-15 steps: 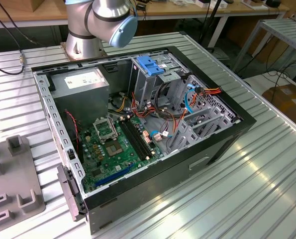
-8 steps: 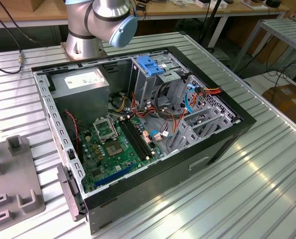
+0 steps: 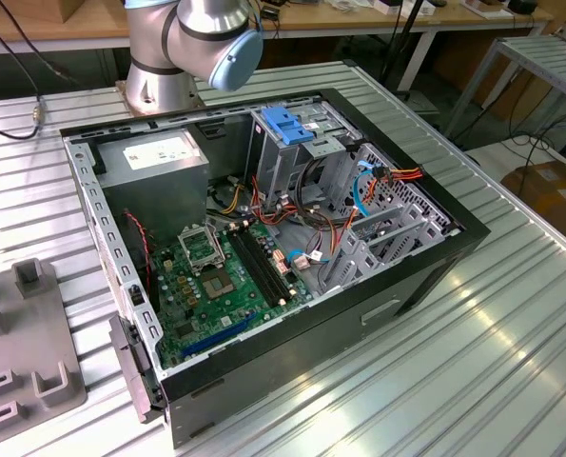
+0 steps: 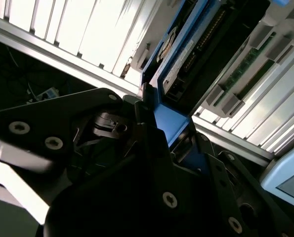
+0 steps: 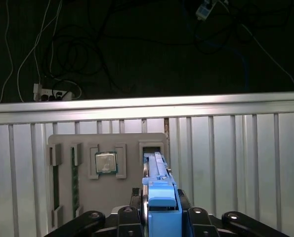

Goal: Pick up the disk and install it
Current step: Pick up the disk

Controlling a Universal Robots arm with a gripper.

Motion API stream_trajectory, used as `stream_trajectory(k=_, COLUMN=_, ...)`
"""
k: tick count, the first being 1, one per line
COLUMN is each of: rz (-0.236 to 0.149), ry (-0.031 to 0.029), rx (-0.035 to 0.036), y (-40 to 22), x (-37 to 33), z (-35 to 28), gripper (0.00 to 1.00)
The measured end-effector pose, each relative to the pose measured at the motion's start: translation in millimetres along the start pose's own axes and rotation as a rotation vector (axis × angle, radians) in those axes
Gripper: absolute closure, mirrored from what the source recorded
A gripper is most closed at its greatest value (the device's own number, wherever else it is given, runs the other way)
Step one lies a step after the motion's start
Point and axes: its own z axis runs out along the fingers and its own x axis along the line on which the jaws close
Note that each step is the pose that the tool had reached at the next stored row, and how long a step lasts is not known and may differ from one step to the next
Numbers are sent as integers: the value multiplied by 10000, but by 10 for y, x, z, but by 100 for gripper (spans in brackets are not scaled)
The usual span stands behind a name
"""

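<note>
Now: gripper (image 4: 162,124) clamped narrow on the blue bracket (image 5: 161,195) of the disk (image 5: 154,165), which stands on edge, its far end at the tray (image 5: 107,197) slot (image 5: 149,148). Risk: the hold is on plastic only, so the disk may tilt, slip, or bind on the slot walls if pulled askew.

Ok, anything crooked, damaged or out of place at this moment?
Nothing stands out. The gripper holds the disk squarely by its blue bracket, edge-on, in line with the grey tray slot; the chip sits flat in its pocket.
</note>
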Motion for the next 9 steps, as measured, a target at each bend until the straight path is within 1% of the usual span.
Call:
stream_trajectory(k=5, rz=0, ry=-22, rx=-1, y=0, x=0, z=-40, gripper=63)
stream_trajectory(k=9, rz=0, ry=-56, rx=-5, y=-1, x=1, z=-84, gripper=63)
